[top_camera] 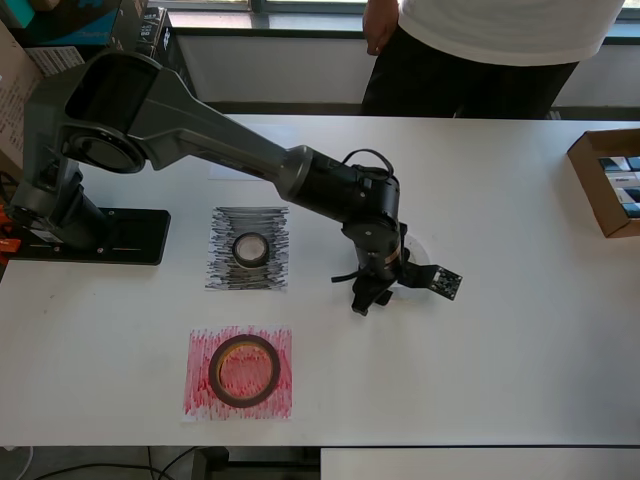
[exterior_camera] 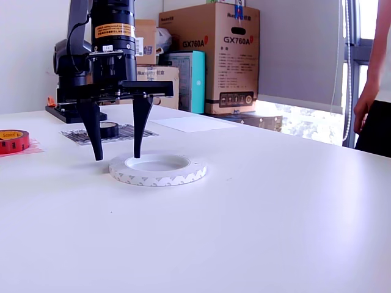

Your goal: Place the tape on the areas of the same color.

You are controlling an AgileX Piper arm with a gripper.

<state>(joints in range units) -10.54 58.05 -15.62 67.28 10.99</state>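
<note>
White tabletop (exterior_camera: pixel 275 232): your gripper (exterior_camera: pixel 116 155) hangs released over the white roll (exterior_camera: pixel 157 170), one finger outside its rim, one inside. Black roll (top_camera: pixel 250 248) and red roll (top_camera: pixel 243 369) sit on matching sheets beyond it. If you close off-centre, the thin ring may skid or tilt free.

Overhead straight down on table (top_camera: pixel 520 330); exterior low, close, table-level; both sharing the arm (top_camera: pixel 230 140).

Your arm (top_camera: pixel 230 135) in matte dark grey, broad boxy shoulder link with round joint caps, black flat base plate, black cable looping just above the hand (exterior_camera: pixel 116 146), two long tapering black fingers (exterior_camera: pixel 95 134), orange-and-white warning label above them on the wrist
</note>
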